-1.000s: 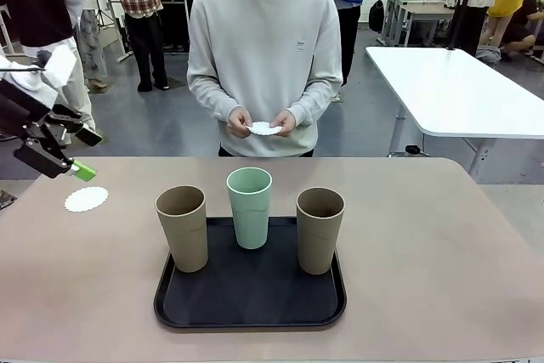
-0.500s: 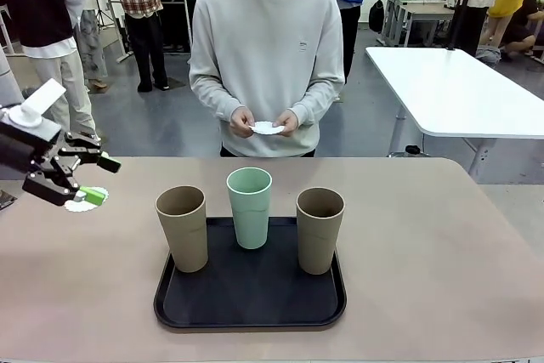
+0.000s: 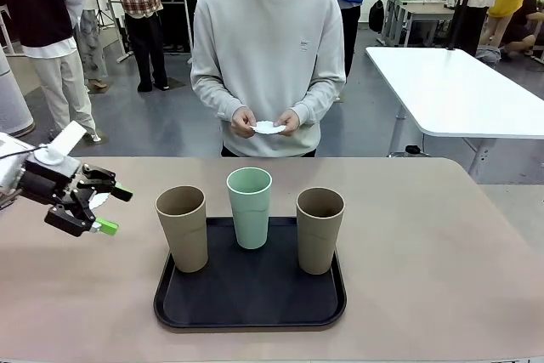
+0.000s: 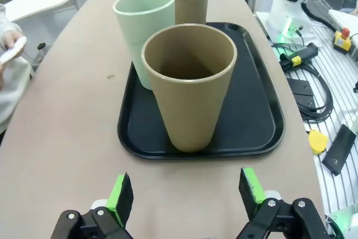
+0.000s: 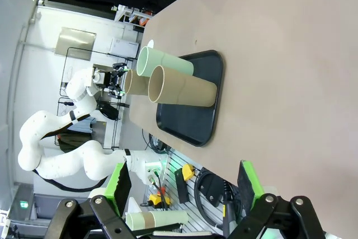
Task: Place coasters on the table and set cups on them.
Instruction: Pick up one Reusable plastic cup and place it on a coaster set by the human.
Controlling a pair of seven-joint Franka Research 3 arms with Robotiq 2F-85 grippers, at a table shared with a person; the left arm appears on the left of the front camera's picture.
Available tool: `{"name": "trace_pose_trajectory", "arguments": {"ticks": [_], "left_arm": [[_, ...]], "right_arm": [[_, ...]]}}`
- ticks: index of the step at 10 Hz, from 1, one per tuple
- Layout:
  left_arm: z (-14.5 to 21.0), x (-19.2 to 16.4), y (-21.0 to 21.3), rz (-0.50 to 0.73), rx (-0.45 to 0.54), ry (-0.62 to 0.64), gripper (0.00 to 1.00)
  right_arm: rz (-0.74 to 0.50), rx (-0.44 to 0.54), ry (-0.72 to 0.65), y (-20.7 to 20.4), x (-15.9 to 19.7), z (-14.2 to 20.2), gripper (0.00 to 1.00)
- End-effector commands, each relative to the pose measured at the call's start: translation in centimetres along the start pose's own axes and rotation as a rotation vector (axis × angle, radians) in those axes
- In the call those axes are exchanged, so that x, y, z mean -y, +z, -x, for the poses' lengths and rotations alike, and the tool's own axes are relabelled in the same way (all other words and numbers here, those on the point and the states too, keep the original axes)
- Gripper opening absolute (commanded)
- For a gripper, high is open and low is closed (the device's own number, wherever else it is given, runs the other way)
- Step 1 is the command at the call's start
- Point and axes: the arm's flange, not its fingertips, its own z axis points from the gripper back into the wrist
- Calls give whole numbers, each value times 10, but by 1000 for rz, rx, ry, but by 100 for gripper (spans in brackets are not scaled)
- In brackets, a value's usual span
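The jaws of the left gripper [image 3: 116, 212] stand wide open and nothing is between them; it hangs low over the left part of the table [image 3: 442, 244], tilted, with its fingers pointing toward the cups; in the left wrist view the two green pads stand apart with only bare tabletop between them, and the left tan cup [image 3: 182, 227] is straight ahead of them, not touched. The jaws of the right gripper [image 5: 184, 186] are also wide open and empty; it is over the table, well apart from the black tray [image 3: 249, 299].

One coaster [image 3: 100, 201] lies flat on the table near its left side; the fingers of the left gripper hide most of it, so only a small white part shows. The person at the far side holds other white coasters [image 3: 267, 127] in both hands [image 3: 242, 121] in front of the body; how many, I cannot tell.

The three cups stand upright on the tray in the middle of the table, each apart from the others; the left tan cup is on the left side, the mint cup [image 3: 249, 207] at the back in the middle, the right tan cup [image 3: 320, 229] on the right side; the left tan cup is empty inside. A white table [image 3: 459, 82] stands behind on the right.
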Motion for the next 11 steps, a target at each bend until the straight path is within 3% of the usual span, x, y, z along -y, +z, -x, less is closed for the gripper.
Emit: {"name": "trace_pose_trajectory", "arguments": {"ticks": [1,5,6,7,8,11], "left_arm": [[3,23,-21,21,-6,-19,100],[-2,21,-41,-7,-40,0,100],[-3,18,-40,-24,-32,37,100],[-11,19,-33,-84,-104,117,100],[-7,0,-35,24,-42,4,100],[-8,-3,-34,-5,-60,35,100]], "right_arm": [[-16,1,5,-1,0,-1,100],[-16,1,5,-1,0,-1,100],[-16,1,5,-1,0,-1,100],[-16,1,5,-1,0,-1,100],[-16,1,5,-1,0,-1,100],[-16,1,5,-1,0,-1,100]]}}
